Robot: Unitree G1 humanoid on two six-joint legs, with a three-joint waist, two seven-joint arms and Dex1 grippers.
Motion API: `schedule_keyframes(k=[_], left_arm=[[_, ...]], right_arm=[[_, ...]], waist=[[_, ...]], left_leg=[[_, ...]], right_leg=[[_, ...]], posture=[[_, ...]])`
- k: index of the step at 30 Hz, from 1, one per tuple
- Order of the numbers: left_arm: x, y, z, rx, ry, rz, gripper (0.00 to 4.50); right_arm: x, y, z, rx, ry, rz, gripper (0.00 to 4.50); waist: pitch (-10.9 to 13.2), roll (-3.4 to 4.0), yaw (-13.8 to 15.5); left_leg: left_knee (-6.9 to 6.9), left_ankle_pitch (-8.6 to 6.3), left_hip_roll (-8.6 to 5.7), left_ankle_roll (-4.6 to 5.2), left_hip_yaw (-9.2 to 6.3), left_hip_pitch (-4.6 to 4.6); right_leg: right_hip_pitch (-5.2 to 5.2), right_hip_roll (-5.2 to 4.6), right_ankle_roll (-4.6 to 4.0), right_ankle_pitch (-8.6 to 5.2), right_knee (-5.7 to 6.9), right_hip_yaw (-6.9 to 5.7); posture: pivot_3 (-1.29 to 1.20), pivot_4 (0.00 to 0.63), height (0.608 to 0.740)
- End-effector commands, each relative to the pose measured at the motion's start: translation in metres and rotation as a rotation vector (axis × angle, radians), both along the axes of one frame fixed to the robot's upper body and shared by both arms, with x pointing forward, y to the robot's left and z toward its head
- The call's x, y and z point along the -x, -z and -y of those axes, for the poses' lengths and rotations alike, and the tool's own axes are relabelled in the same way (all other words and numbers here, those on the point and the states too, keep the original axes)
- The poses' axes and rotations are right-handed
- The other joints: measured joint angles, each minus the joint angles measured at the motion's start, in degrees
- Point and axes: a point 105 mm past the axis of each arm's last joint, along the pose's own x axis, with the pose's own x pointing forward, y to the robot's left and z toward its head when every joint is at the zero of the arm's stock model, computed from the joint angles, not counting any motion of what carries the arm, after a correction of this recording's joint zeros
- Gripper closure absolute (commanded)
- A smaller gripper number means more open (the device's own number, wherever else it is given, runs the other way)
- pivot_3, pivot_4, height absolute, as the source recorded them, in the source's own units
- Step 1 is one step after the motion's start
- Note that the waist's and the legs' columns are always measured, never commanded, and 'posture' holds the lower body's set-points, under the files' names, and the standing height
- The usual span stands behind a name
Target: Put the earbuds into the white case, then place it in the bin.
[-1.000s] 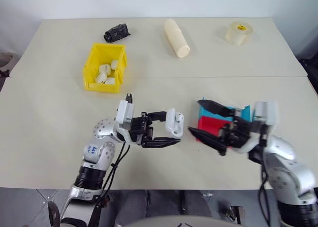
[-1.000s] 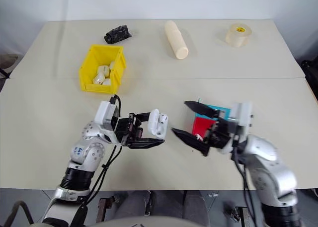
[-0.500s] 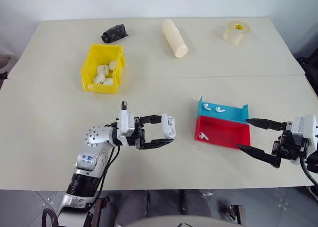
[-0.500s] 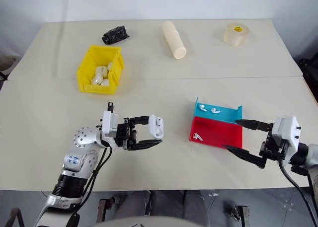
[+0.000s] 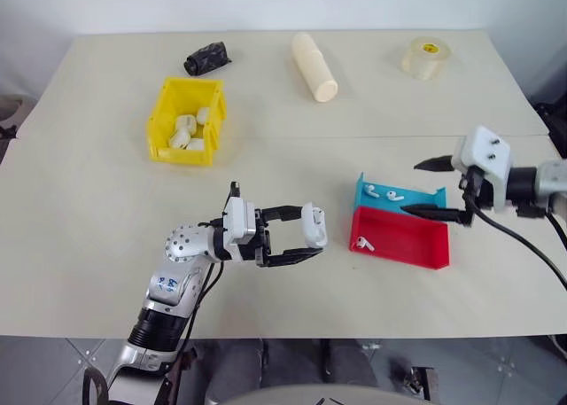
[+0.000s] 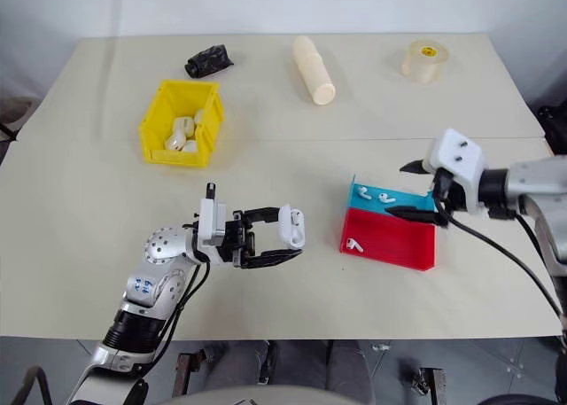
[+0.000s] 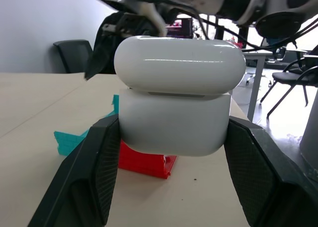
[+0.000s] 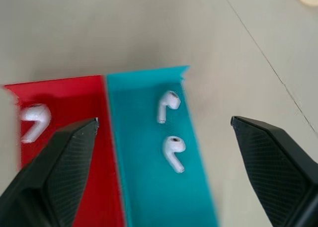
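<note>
The white case is held sideways above the table's front middle, with my left gripper shut on it; in the left wrist view the case sits between both black pads. Two earbuds lie in the blue tray, and a third lies in the red tray. My right gripper is open over the blue tray's right end, and its wrist view looks down on the pair of earbuds. The yellow bin stands at the far left with several white pieces inside.
On the far half of the table lie a cream cylinder, a roll of tape and a crumpled black object. A seam runs across the table between bin and trays.
My right gripper left the spot over the trays, swung out to the right front, then came up over the blue tray's right end. The left gripper kept its place, case still held.
</note>
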Motion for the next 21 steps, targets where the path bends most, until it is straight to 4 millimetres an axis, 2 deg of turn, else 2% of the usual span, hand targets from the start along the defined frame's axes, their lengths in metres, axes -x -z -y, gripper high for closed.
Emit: schedule_keyframes(k=[1, 7, 15, 18, 21], left_arm=[[0.002, -0.009, 0.005, 0.017, 0.01, 0.046, 1.74], [0.001, -0.009, 0.008, 0.024, 0.002, 0.043, 1.74], [0.001, -0.007, 0.009, -0.011, 0.006, 0.045, 1.74], [0.001, -0.009, 0.01, -0.019, 0.018, 0.053, 1.74], [0.001, -0.01, 0.011, -0.022, 0.027, 0.06, 1.74]], right_arm=[[-0.018, 0.004, 0.004, 0.109, 0.055, -0.044, 0.03], [-0.036, 0.021, -0.001, 0.266, 0.021, -0.079, 0.03], [-0.044, 0.034, 0.0, 0.349, -0.037, -0.105, 0.03], [-0.045, 0.036, -0.001, 0.366, -0.057, -0.11, 0.61], [-0.046, 0.039, -0.002, 0.369, -0.073, -0.117, 1.7]], waist=[[0.0, 0.0, -0.21], [0.0, 0.0, -0.28], [0.0, 0.01, -0.34], [0.0, 0.01, -0.37], [0.0, 0.01, -0.37]], left_leg=[[0.02, -0.02, -0.01, 0.03, 0.04, 0.0], [-0.01, -0.04, 0.02, 0.03, 0.07, -0.04], [0.04, -0.04, 0.01, 0.03, 0.07, -0.05], [0.06, -0.04, 0.03, 0.01, 0.07, -0.05], [0.13, -0.04, 0.03, 0.01, 0.07, -0.05]], right_leg=[[-0.01, -0.02, 0.0, 0.0, -0.01, 0.02], [-0.1, 0.03, 0.0, 0.0, 0.02, 0.0], [-0.11, 0.03, 0.0, 0.0, 0.04, 0.0], [-0.1, 0.05, 0.0, 0.0, 0.05, 0.0], [-0.09, 0.06, 0.0, 0.0, 0.1, 0.0]], posture=[[0.0, 0.15, 0.74], [0.0, 0.15, 0.74], [0.0, 0.15, 0.74], [0.0, 0.15, 0.74], [0.0, 0.15, 0.74]])
